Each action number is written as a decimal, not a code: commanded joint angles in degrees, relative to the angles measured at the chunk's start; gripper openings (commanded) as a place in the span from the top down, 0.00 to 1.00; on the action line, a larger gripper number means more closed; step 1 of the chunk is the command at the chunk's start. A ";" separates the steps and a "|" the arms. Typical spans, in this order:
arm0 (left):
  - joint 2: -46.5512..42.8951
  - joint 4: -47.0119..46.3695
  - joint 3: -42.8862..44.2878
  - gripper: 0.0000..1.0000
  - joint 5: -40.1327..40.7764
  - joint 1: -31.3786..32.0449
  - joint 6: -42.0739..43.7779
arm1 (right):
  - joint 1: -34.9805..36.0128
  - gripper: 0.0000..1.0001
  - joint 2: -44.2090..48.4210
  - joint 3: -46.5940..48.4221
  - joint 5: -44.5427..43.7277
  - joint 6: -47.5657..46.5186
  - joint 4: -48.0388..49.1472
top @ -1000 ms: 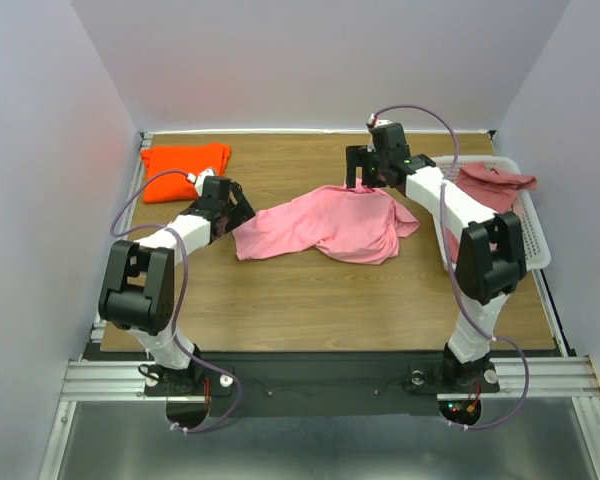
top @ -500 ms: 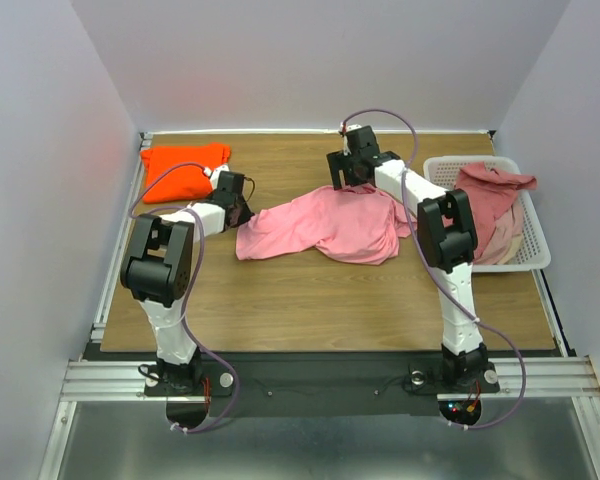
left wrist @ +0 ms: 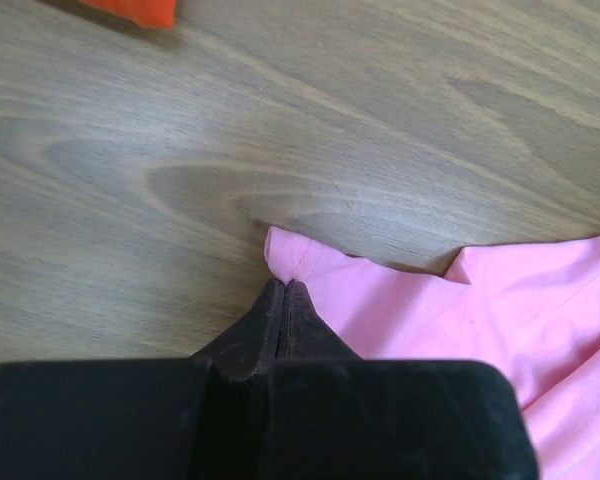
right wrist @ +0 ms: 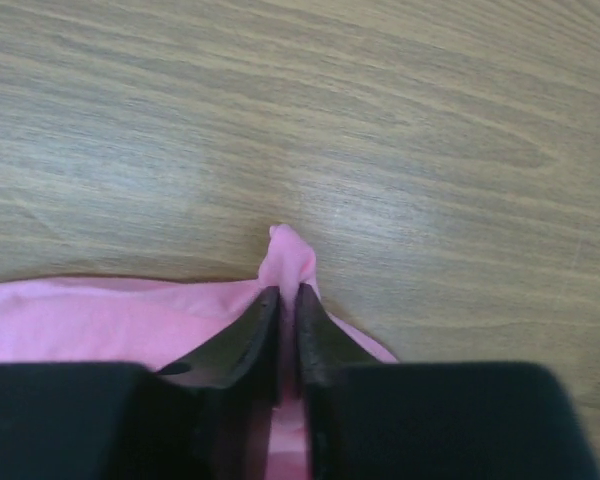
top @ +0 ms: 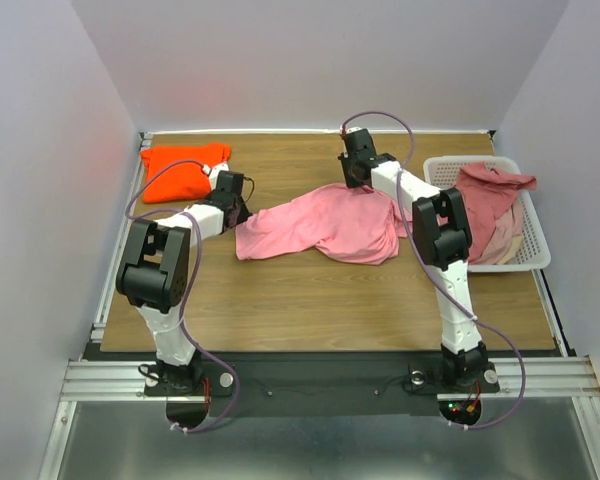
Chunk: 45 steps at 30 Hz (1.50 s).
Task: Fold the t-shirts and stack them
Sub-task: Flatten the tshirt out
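Observation:
A pink t-shirt lies crumpled across the middle of the wooden table. My left gripper is shut on its left corner; the left wrist view shows the pink t-shirt corner pinched at the tips of my left gripper. At the shirt's far edge my right gripper is shut on a bunched fold; in the right wrist view the pink t-shirt pokes out past my right gripper. An orange t-shirt lies folded at the far left. Dusty rose t-shirts fill the basket.
A white mesh basket stands at the table's right edge, close to the right arm. The orange t-shirt's corner shows at the top of the left wrist view. Grey walls close in the table on three sides.
Both grippers have closed on the pink t-shirt. The left arm shifted toward the shirt's left corner and the right gripper came down onto the far edge.

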<state>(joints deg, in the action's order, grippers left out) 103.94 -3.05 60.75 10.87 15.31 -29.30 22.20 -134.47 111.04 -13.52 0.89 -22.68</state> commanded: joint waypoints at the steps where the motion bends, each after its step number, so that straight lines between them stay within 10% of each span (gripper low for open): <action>1: -4.62 -0.38 -0.19 1.00 2.13 0.16 2.32 | 0.39 0.85 -0.61 2.77 -3.70 0.08 1.41; 5: -6.47 -0.29 -0.28 1.00 2.05 0.16 2.49 | 0.39 1.00 2.36 3.12 -6.17 0.52 1.49; 21: -41.43 7.26 -1.35 1.00 5.30 0.95 3.46 | 0.39 0.99 37.79 -10.66 -15.93 5.97 1.41; 35: -66.31 18.85 22.20 1.00 0.38 2.27 2.40 | 0.39 1.00 76.80 -11.74 20.50 12.64 -0.43; 45: -66.34 24.75 31.36 1.00 8.09 2.18 3.20 | 0.39 0.99 78.41 -8.13 34.88 17.49 -1.05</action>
<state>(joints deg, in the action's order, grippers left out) 33.63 17.30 92.86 12.91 17.56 -27.46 22.57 -52.58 103.09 17.10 16.53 -23.46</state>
